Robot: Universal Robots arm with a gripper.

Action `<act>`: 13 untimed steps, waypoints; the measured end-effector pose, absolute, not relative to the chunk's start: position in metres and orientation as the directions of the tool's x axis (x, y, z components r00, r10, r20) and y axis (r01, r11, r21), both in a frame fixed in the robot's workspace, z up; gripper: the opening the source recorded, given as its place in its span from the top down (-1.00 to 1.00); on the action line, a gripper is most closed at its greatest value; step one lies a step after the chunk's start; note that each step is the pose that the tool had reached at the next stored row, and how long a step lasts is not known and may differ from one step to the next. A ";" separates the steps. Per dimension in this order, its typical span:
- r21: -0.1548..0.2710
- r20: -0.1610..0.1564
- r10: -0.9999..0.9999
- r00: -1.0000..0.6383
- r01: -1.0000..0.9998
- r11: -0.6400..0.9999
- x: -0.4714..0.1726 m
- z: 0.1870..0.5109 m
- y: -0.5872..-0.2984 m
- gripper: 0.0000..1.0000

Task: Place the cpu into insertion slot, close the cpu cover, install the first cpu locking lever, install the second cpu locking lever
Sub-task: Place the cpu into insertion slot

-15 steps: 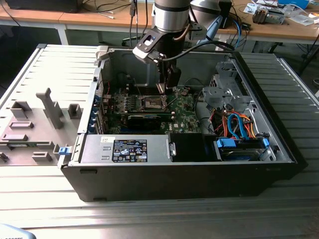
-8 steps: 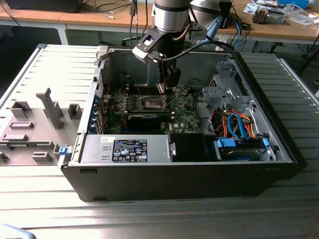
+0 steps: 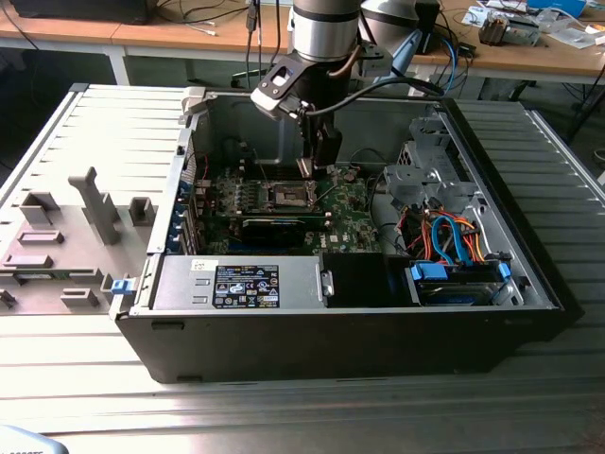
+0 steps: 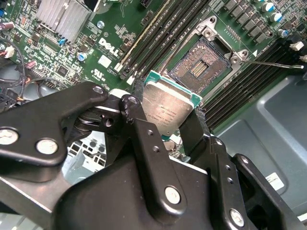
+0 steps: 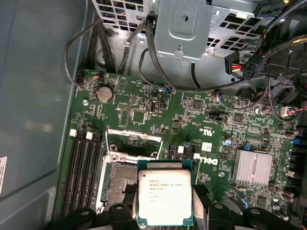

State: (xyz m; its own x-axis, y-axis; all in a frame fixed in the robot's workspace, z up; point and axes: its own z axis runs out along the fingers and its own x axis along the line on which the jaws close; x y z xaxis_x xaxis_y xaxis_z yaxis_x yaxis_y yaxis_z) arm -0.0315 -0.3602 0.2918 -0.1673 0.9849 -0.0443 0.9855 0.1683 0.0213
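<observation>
My gripper (image 4: pixel 165 117) is shut on the cpu (image 4: pixel 168 108), a flat square chip with a silver-grey top and a green edge. Its black fingers (image 4: pixel 136 120) clamp two opposite sides of the chip. In both wrist views the cpu (image 5: pixel 164 196) hangs just above and beside the insertion slot (image 5: pixel 120 179), tilted a little. The insertion slot (image 4: pixel 199 67) lies open with its dark contact field bare. A silver frame, the cpu cover (image 5: pixel 132 143), stands raised at the slot's edge. A thin locking lever (image 4: pixel 273 63) juts out sideways. In the exterior view the gripper (image 3: pixel 312 170) reaches down into the case over the slot (image 3: pixel 291 196).
The green motherboard (image 3: pixel 345 219) sits deep inside the open computer case (image 3: pixel 529 274). Long black memory slots (image 5: pixel 84 163) flank the socket, and a finned heatsink (image 5: pixel 252 167) is close by. A metal drive cage (image 5: pixel 184 24) and loose cables (image 3: pixel 454 241) crowd one side.
</observation>
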 end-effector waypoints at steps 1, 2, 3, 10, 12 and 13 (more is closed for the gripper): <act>0.021 -0.044 0.985 -0.165 0.986 0.166 -0.031 0.292 -0.360 -0.09; 0.021 -0.044 0.986 -0.164 0.986 0.165 -0.031 0.292 -0.360 -0.09; 0.021 -0.044 0.986 -0.161 0.986 0.162 -0.031 0.292 -0.360 -0.09; 0.021 -0.044 0.988 -0.150 0.988 0.151 -0.031 0.292 -0.360 -0.09; 0.021 -0.044 0.988 -0.147 0.989 0.148 -0.031 0.292 -0.360 -0.09; 0.021 -0.044 0.988 -0.146 0.989 0.147 -0.031 0.292 -0.360 -0.09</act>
